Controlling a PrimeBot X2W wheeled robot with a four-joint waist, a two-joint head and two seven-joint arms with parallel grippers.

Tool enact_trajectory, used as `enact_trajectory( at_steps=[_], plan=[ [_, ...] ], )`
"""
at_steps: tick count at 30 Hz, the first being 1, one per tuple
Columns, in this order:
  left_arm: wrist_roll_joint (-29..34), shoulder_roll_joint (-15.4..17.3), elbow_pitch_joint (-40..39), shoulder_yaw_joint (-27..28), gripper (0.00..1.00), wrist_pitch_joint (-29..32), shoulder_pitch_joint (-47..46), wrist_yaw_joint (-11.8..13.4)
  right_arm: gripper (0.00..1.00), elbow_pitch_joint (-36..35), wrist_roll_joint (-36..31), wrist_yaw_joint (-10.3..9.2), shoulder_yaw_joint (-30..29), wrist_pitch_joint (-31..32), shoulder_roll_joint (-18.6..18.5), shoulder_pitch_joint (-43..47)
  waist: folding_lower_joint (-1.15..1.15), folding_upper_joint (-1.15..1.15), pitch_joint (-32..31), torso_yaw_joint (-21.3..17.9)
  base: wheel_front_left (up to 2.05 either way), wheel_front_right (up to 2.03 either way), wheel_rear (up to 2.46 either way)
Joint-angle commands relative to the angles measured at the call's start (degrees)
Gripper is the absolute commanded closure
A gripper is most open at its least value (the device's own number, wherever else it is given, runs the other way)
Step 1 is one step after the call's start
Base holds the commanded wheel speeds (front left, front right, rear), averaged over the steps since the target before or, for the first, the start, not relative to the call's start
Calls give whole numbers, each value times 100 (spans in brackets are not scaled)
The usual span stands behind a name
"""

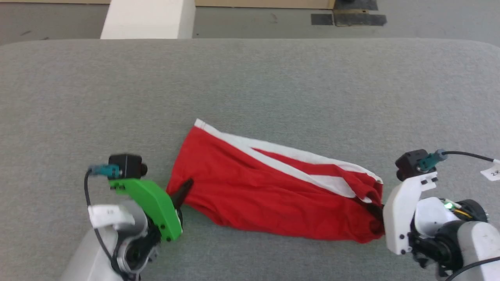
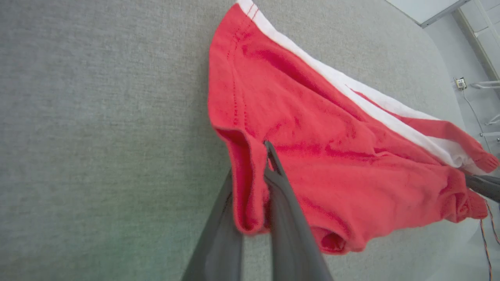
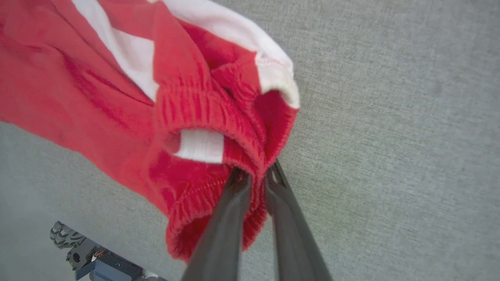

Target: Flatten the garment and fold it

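Note:
The garment (image 1: 269,191) is a pair of red shorts with white side stripes, stretched left to right across the grey table (image 1: 250,86). My left gripper (image 1: 183,191) is shut on the hem of a leg opening at the garment's left end. In the left wrist view the fingers (image 2: 281,195) pinch a fold of that red hem (image 2: 246,187). My right gripper (image 1: 378,212) is shut on the gathered elastic waistband at the right end. The right wrist view shows the waistband (image 3: 218,117) bunched between the fingers (image 3: 234,210).
The grey felt-covered table reaches to a rounded far edge, with floor and a white pillar (image 1: 148,17) beyond it. A dark taped patch (image 1: 351,17) marks the floor at the back right. Open table surface lies beyond and on both sides of the garment.

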Motion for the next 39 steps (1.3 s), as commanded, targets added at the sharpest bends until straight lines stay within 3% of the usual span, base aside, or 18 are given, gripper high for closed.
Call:
enact_trajectory(
  at_steps=[1, 7, 13, 14, 15, 16, 17, 23, 29, 33, 39],
  plan=[
    [-48, -17, -112, 56, 100, -67, 187, 84, 100, -32, 30, -10, -31, 104, -139, -25, 0, 59, -48, 106, 0, 0, 0],
    [-89, -124, -512, -50, 100, -56, 744, 266, 100, 67, -96, -10, -47, 492, -677, -375, 0, 59, 10, 240, 0, 0, 0],
    [-73, -213, -554, -216, 100, 21, 965, 366, 100, 296, -120, -10, 207, 761, -875, -490, 0, 59, 75, 337, 0, 0, 0],
    [-78, -221, -548, -222, 82, 21, 966, 370, 100, 317, -122, -10, 250, 766, -894, -487, 0, 59, 76, 341, 0, 0, 0],
    [-90, -229, -539, -224, 5, 27, 968, 375, 100, 340, -122, -10, 285, 750, -903, -483, 0, 59, 73, 340, 0, 0, 0],
    [-96, -231, -529, -227, 0, 37, 966, 383, 60, 355, -114, -10, 319, 729, -904, -478, 0, 59, 63, 334, 0, 0, 0],
    [-103, -228, -523, -223, 0, 53, 963, 397, 0, 356, -116, -10, 355, 695, -916, -479, 0, 59, 47, 325, 0, 0, 0],
    [-118, -71, -690, -92, 0, 144, 970, 527, 0, 223, -17, -10, 197, 332, -844, -363, 0, 59, -182, 229, 0, 0, 0],
    [-30, 162, -1002, 406, 0, -244, 839, 677, 0, -354, 63, -10, -507, -117, -288, 77, 0, 59, -370, 129, 0, 0, 0],
    [254, 217, -965, 784, 0, -1168, 687, 582, 0, -649, -313, -10, -992, -324, 167, 508, 0, 59, -414, 58, 0, 0, 0],
    [1288, 284, -615, 850, 0, -3355, 521, 129, 0, -771, -851, -10, -1301, -812, 574, 882, 0, 59, -370, 0, 0, 0, 0]
  ],
)
